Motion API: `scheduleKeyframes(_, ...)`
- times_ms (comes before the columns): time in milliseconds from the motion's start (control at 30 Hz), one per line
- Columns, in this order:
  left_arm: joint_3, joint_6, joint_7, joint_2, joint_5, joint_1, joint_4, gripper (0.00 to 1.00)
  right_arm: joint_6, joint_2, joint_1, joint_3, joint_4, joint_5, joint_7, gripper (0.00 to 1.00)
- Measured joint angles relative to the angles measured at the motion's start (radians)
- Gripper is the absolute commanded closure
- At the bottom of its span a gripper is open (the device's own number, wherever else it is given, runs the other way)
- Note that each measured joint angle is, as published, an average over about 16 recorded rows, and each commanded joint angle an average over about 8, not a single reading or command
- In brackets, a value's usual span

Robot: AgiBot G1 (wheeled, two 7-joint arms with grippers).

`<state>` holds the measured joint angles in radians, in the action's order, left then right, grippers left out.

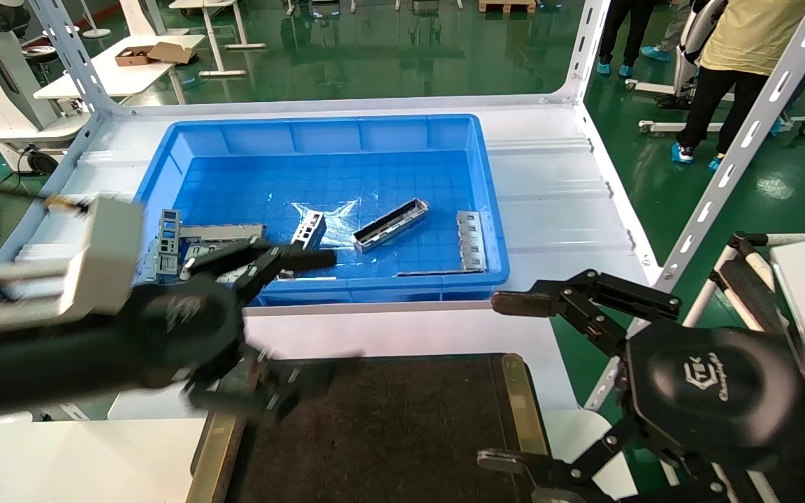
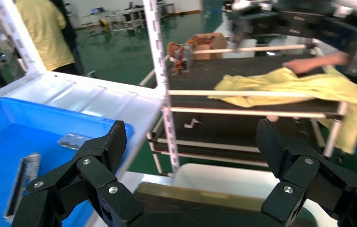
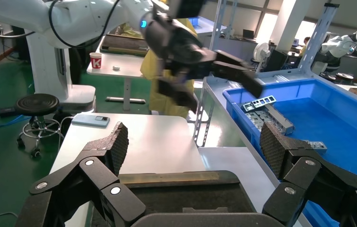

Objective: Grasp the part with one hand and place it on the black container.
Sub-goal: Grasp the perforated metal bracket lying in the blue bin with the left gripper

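The part (image 1: 390, 225), a slim silver-grey trough bar, lies aslant in the middle of the blue bin (image 1: 493, 230); it also shows in the left wrist view (image 2: 22, 182). The black container (image 1: 388, 433), a flat dark tray with brass side strips, lies on the table in front of the bin. My left gripper (image 1: 343, 311) is open and empty, hovering between the bin's front-left rim and the tray's far-left corner. My right gripper (image 1: 504, 381) is open and empty beside the tray's right edge.
A ladder-like grey strip (image 1: 472, 241) lies at the bin's right, and perforated grey plates (image 1: 186, 241) at its left. White slotted shelf posts (image 1: 738, 161) rise at the table's corners. People stand at the back right.
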<state>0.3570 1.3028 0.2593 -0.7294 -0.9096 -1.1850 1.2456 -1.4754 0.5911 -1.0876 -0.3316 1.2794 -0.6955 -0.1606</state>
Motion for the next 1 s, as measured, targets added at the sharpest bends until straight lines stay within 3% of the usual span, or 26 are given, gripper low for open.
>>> scheduleKeyframes(433, 0.105, -0.193, 0.012, -0.216, -0.224, -0.187, -0.246, 0.00, 0.000, 0.000, 0.000, 0.000, 0.000, 0.000, 0.000, 0.00)
scheduleKeyframes(1000, 0.192, -0.402, -0.199, -0.521, -0.419, -0.409, -0.781, 0.00, 0.000, 0.000, 0.000, -0.001, 0.000, 0.001, 0.000, 0.00)
